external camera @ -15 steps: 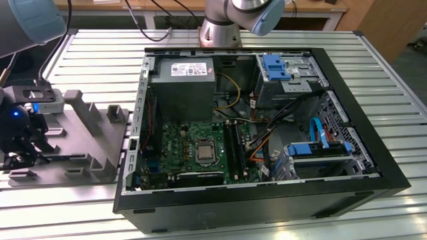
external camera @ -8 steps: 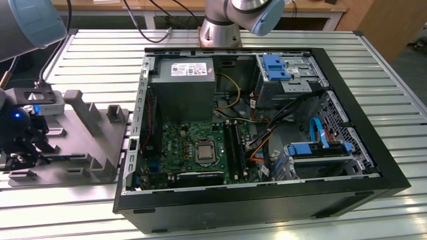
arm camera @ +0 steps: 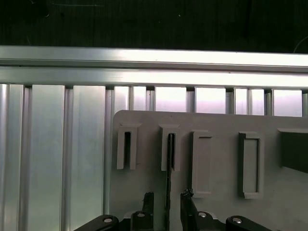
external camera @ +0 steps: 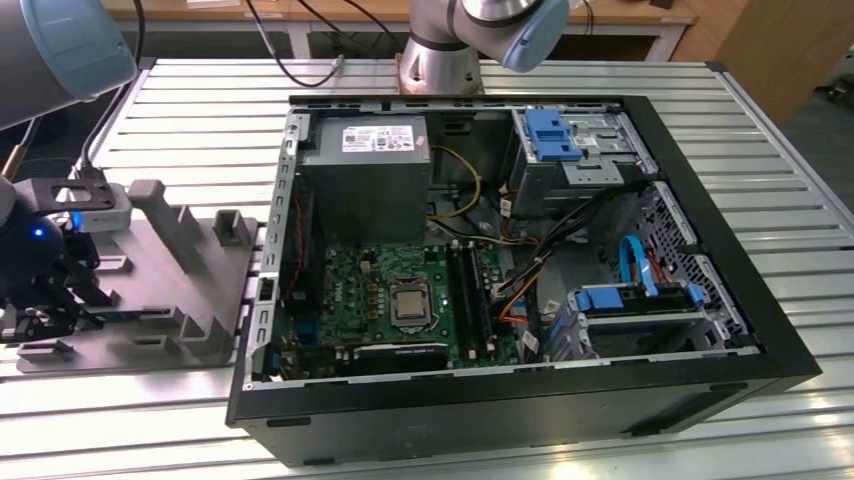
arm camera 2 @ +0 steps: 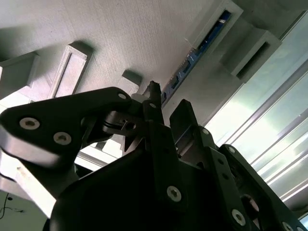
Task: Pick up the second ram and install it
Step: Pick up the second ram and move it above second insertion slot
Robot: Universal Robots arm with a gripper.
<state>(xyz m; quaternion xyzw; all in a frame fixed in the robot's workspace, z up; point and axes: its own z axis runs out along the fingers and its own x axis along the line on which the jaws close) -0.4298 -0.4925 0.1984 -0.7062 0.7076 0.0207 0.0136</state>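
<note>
The second ram [arm camera: 169, 166] is a thin dark stick standing on edge in a raised slot of the grey fixture plate [arm camera: 216, 211]. In the second wrist view its blue-green face [arm camera 2: 204, 45] runs along that slot toward the fingers. My gripper [arm camera: 167, 197] is low over the plate and open, with one black finger on each side of the ram and a gap to each. The same fingertips [arm camera 2: 153, 94] reach the ram's near end in the second wrist view. In the exterior view my gripper [external camera: 47, 300] hangs over the plate's [external camera: 160, 300] outer end, on that view's left.
The open computer case [external camera: 694, 360] lies on the slatted aluminium table [external camera: 200, 110] to the exterior view's right of the plate. Its motherboard has long black memory slots [external camera: 467, 290] beside the processor socket [external camera: 407, 305]. Loose cables [external camera: 534, 270], blue drive cages [external camera: 554, 135] and the power supply [external camera: 363, 180] crowd the case.
</note>
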